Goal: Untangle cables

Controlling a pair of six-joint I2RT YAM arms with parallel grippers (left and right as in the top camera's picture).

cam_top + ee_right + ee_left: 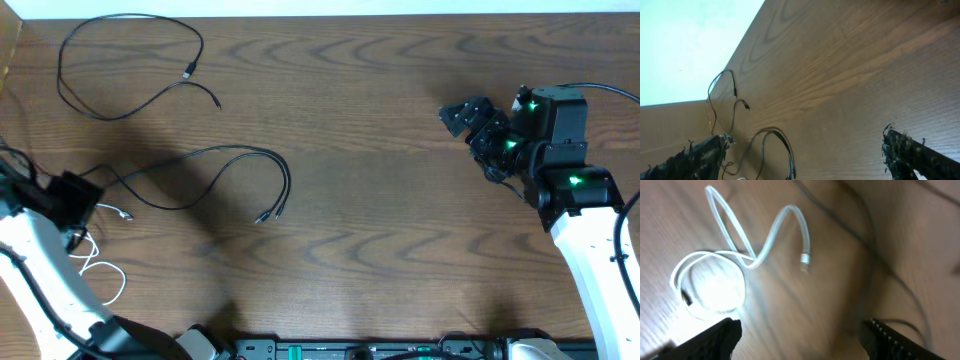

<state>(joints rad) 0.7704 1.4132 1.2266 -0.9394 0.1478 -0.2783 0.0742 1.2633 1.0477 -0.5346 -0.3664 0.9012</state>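
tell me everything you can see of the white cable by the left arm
The white cable is a thin, glossy, flexible cord lying loose on the wooden table. One stretch is wound into a small coil, and the rest runs in an S-shaped wave to a small silvery plug. Only the table touches it. The left gripper hangs open above it, not touching.

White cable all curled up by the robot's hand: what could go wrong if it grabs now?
The white cable crosses over itself, so pulling one strand might tighten the loop into a knot. A black cable lies close beside it; the open left gripper might catch both and drag them together.
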